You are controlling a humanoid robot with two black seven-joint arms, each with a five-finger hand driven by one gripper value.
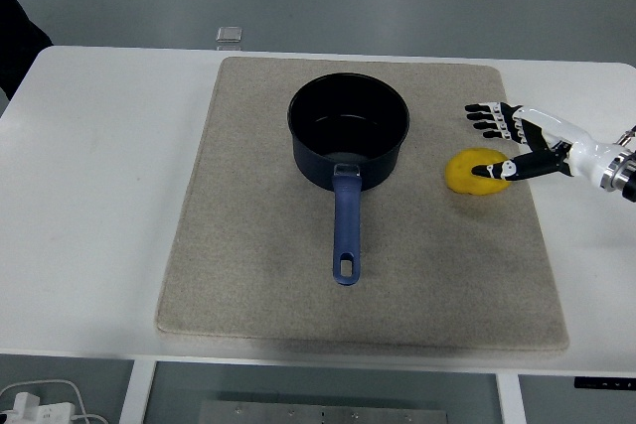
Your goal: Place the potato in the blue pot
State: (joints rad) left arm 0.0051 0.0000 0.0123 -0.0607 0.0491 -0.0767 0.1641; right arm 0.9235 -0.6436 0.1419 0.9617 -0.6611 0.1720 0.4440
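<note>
A yellow potato (470,175) lies on the beige mat (248,275), right of the blue pot (348,131). The pot stands upright at the mat's middle, empty, with its blue handle (345,225) pointing toward the near edge. My right hand (492,141) comes in from the right edge, fingers spread, directly at the potato: its thumb lies over the potato's right side and the other fingers (487,118) hover just behind it. It holds nothing. The left arm is out of view.
A small clear square object (229,35) lies at the table's far edge, behind the mat. A dark sleeve of a person shows at the top left corner. Cables and a plug lie on the floor at bottom left.
</note>
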